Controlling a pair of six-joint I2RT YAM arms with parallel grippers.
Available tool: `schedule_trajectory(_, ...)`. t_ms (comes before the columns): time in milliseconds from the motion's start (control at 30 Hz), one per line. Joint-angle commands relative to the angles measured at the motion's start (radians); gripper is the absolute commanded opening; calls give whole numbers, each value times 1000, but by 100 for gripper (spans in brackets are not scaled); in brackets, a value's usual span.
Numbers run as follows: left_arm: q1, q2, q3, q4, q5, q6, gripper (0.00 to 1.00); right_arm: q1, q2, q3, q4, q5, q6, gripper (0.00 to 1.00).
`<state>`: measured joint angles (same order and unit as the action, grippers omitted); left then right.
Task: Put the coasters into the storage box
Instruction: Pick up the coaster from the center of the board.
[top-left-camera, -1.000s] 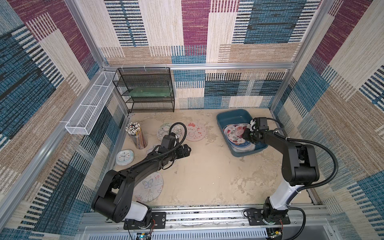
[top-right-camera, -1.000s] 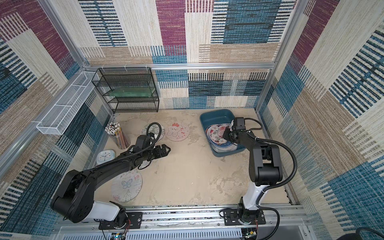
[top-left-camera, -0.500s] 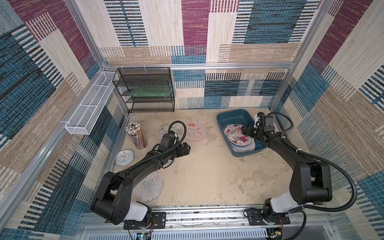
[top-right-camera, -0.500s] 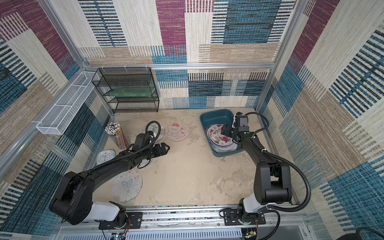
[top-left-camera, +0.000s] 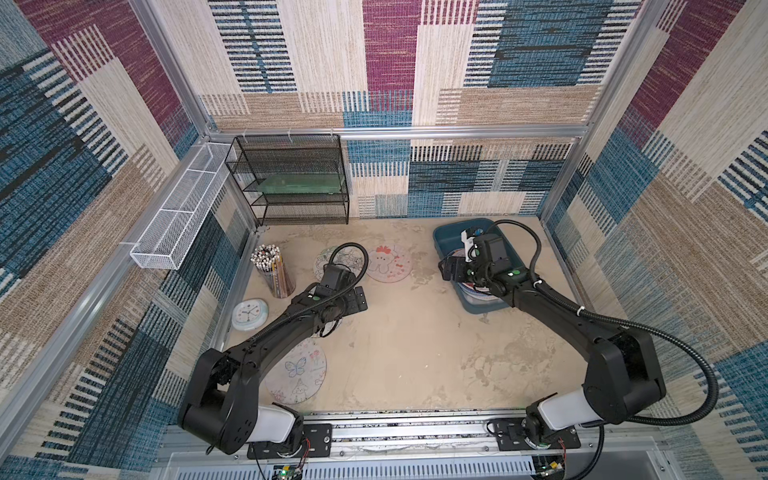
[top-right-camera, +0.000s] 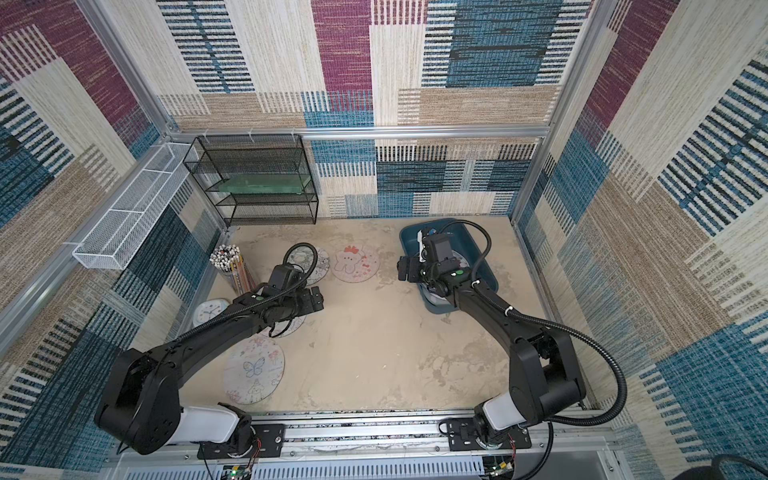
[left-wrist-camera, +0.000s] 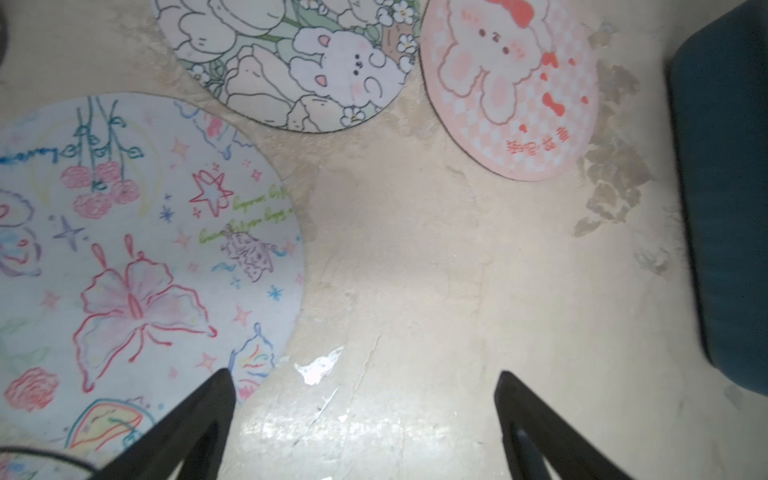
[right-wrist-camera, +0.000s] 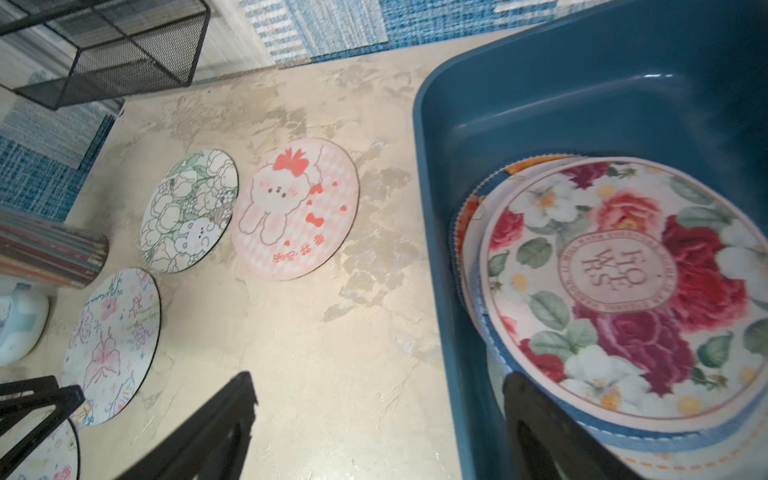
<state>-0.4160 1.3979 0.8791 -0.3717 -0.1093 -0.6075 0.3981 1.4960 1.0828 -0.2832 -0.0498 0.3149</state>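
Observation:
The teal storage box (top-left-camera: 451, 237) (top-right-camera: 412, 243) (right-wrist-camera: 432, 232) stands at the back right with a stack of coasters in it, a floral one (right-wrist-camera: 623, 291) on top. My right gripper (top-left-camera: 451, 269) (top-right-camera: 406, 269) (right-wrist-camera: 379, 379) is open and empty, straddling the box's left wall. Loose coasters lie on the table: a pink bunny one (top-left-camera: 388, 263) (left-wrist-camera: 511, 87), a green tulip one (top-left-camera: 323, 262) (left-wrist-camera: 291, 62), and a butterfly one (left-wrist-camera: 137, 270) beside my open, empty left gripper (top-left-camera: 359, 299) (top-right-camera: 316, 299) (left-wrist-camera: 363, 376). Another butterfly coaster (top-left-camera: 299, 372) lies near the front.
A black wire rack (top-left-camera: 291, 183) stands at the back left and a white mesh tray (top-left-camera: 178, 220) hangs on the left wall. A cup of pencils (top-left-camera: 274, 270) and a pale-blue clock (top-left-camera: 249, 313) sit along the left edge.
The right gripper has opened and drawn back leftward from over the box's middle to its left wall; the floral coaster lies in the box. The left arm has hardly moved.

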Motion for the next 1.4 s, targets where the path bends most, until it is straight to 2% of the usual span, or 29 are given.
schedule_trajectory(0, 6, -2, 9, -65, -75, 3, 99, 45, 32, 20, 33, -27, 17, 95)
schedule_trajectory(133, 24, 27, 37, -104, -102, 26, 100, 110, 99, 58, 32, -39, 22, 95)
schedule_trajectory(300, 33, 94, 74, -136, -84, 49, 99, 168, 179, 109, 35, -72, 35, 95)
schedule_trajectory(400, 34, 129, 87, -143, -86, 52, 99, 183, 206, 128, 35, -46, 60, 95)
schedule_trajectory(567, 40, 140, 80, -129, -87, 57, 99, 128, 201, 155, -13, 74, 69, 95)
schedule_trajectory(733, 46, 147, 92, -114, -76, 68, 98, 51, 189, 176, -37, 55, 31, 95)
schedule_trajectory(967, 46, 123, 79, -3, 58, 97, 97, 97, 323, 311, -37, -8, 2, 95)
schedule_trajectory(1200, 47, 98, 48, 83, 147, 115, 97, 94, 477, 443, -35, -36, 34, 95)
schedule_trajectory(1367, 46, 89, 30, 134, 188, 113, 96, 75, 582, 524, -27, -79, 52, 99)
